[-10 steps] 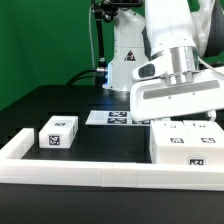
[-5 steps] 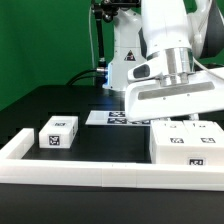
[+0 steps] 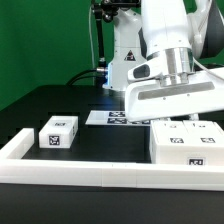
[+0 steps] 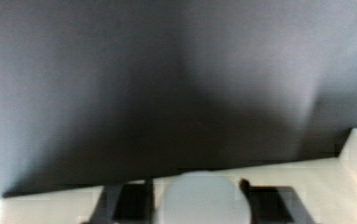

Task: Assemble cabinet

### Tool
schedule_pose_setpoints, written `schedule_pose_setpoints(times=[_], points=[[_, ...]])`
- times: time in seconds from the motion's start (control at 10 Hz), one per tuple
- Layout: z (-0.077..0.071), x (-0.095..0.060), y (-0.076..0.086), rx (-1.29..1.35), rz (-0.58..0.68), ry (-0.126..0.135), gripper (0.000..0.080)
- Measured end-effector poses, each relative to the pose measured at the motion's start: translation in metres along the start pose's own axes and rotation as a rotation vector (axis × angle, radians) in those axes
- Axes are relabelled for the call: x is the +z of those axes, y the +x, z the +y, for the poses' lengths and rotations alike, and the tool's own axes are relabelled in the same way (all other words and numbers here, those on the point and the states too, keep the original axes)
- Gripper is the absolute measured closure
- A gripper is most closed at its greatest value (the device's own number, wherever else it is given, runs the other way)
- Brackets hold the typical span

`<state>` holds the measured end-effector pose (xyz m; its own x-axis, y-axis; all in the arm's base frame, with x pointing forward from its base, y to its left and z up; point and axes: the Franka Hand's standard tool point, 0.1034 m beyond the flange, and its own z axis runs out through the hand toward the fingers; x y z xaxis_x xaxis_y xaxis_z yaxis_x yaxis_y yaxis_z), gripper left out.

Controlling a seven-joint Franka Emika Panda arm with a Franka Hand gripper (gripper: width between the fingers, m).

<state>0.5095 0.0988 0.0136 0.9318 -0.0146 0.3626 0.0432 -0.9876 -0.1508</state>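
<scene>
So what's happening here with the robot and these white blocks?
The robot arm's two-finger gripper hangs close over the large white tagged cabinet block at the exterior view's right. The blurry wrist view shows something pale between its dark fingers; whether it is gripped is unclear. A smaller white tagged block lies apart at that view's left on the black table, inside the long low white rail. The large block's two doors look already fitted.

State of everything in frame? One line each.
gripper: above the table; open or shut unclear, blurred pale shape between its fingers.
small cabinet block: lying on the table, loose, on its own.
large cabinet block: sitting on the table below the arm.
marker board: flat on the table.
</scene>
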Motion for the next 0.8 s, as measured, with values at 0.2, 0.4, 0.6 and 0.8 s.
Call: schedule_pose_setpoints(times=[0.2,0.4,0.6,0.8], points=[[0.0,0.0,0.0,0.0,0.0,0.0,0.058],[0.0,0.0,0.0,0.0,0.0,0.0,0.058],[0.0,-0.009,0.004,-0.003,-0.037,0.002,0.058],[-0.001,-0.038,0.017,-0.014,-0.099,0.003,0.0579]])
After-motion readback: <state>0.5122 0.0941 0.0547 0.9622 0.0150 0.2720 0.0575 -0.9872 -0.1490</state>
